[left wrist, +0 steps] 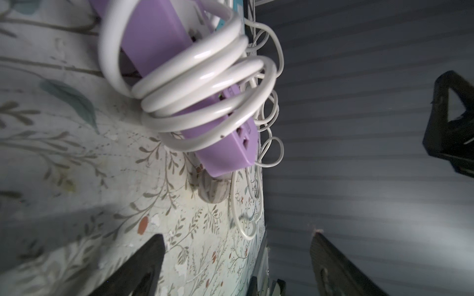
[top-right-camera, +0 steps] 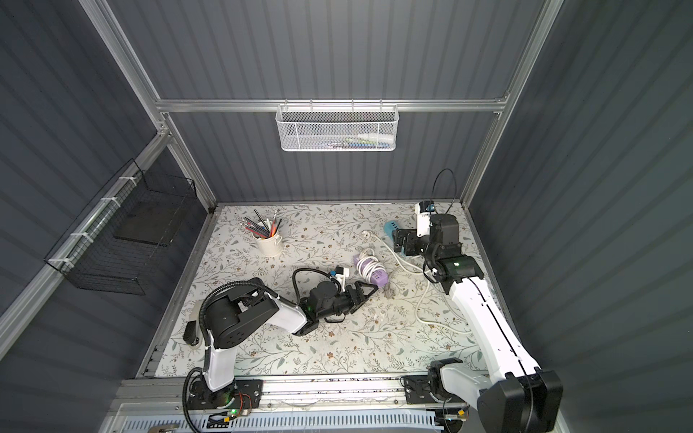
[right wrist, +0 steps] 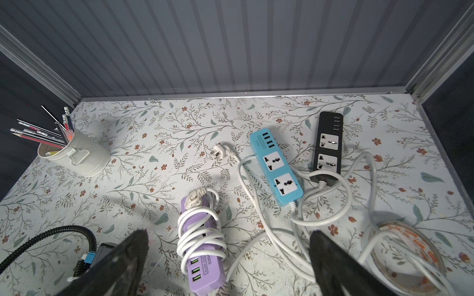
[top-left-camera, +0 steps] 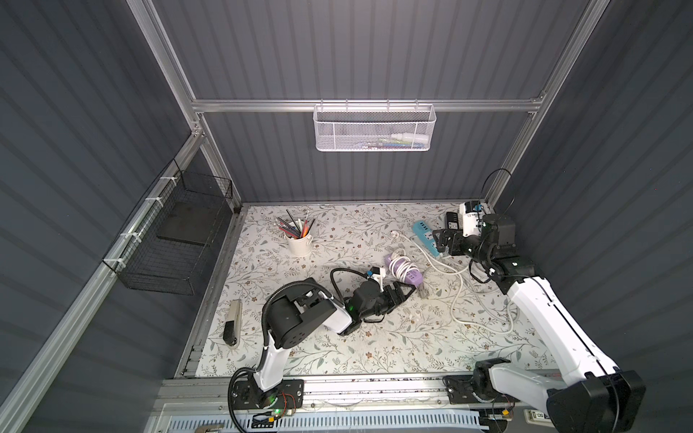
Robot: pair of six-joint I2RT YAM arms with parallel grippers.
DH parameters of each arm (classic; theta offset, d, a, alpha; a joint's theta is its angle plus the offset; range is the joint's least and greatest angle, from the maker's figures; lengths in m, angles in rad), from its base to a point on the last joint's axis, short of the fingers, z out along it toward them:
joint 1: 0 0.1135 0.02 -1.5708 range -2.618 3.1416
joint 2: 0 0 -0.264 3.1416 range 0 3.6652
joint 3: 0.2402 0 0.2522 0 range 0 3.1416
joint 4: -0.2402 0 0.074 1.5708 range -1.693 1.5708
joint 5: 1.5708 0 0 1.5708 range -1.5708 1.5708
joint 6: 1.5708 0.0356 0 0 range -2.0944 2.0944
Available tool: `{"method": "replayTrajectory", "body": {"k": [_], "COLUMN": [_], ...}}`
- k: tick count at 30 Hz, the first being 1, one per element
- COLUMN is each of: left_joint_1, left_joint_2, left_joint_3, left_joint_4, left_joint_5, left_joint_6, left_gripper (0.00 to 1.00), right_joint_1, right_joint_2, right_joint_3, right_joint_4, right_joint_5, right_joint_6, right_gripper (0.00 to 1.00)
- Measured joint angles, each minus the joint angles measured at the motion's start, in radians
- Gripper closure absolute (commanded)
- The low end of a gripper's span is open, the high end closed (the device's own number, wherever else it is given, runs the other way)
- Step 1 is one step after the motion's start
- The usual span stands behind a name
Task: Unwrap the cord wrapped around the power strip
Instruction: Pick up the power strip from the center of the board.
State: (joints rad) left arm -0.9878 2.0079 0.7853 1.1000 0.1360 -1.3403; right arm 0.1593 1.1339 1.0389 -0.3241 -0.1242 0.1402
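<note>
The right arm (top-left-camera: 596,397) looms nearest the lens at the front right corner of the bench (top-left-camera: 337,356) and stretches toward the far right corner. There the right gripper (right wrist: 227,233) hangs above the surface, its claw spread wide with nothing in it.

The purple power strip (top-left-camera: 408,275) lies near the middle of the bench, a little toward the right edge. Its white cord (top-left-camera: 401,266) is wound around the body in several loops, and the plug (right wrist: 193,201) rests on the strip's far end. The left gripper (left wrist: 236,233) is low over the bench on the front side of the strip. It points at the strip's near end, with its claw spread, empty and clear of the coils.

Toward the far right corner, a blue power strip (right wrist: 277,166) and a black power strip (right wrist: 328,143) lie side by side, sockets up. Their loose cords (top-left-camera: 457,292) trail in tangled curves along the right edge, and one runs through a clear tape roll (right wrist: 405,256). A white cup of pencils (top-left-camera: 299,241) stands toward the far left corner, and a stapler (top-left-camera: 233,328) lies by the left edge. A white mesh basket (top-left-camera: 373,131) hangs on the back wall, and a black wire basket (top-left-camera: 176,240) on the left wall.
</note>
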Motion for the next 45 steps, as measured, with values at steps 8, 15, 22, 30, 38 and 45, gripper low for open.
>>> {"method": "replayTrajectory", "body": {"k": [8,15,22,30,38,45], "left_joint_1": [-0.006,-0.037,-0.049,-0.049,-0.049,-0.049], "left_joint_2": [0.014,0.047,0.048,0.131,0.183,0.187], "left_joint_3": [0.095,0.116,0.116,0.163,0.211,0.229], "left_joint_4": [0.024,-0.032,-0.066,-0.047,-0.024,0.013], "left_joint_5": [-0.043,-0.079,-0.12,-0.146,-0.167,-0.189], "left_joint_6": [-0.041,-0.064,-0.084,-0.102,-0.125,-0.142], "left_gripper": [0.16,0.16,0.16,0.2,0.22,0.26], "right_joint_1": [0.0,0.0,0.0,0.0,0.001,0.001], "right_joint_2": [0.0,-0.039,-0.04,-0.044,-0.056,-0.059], "right_joint_3": [-0.02,-0.022,-0.024,-0.038,-0.051,-0.052], "right_joint_4": [0.0,-0.002,0.001,0.002,0.002,0.002], "right_joint_5": [-0.001,0.0,0.0,-0.005,-0.011,-0.02], "right_joint_6": [0.012,0.013,0.013,0.013,0.016,0.017], "right_gripper": [0.01,0.01,0.01,0.01,0.01,0.01]}}
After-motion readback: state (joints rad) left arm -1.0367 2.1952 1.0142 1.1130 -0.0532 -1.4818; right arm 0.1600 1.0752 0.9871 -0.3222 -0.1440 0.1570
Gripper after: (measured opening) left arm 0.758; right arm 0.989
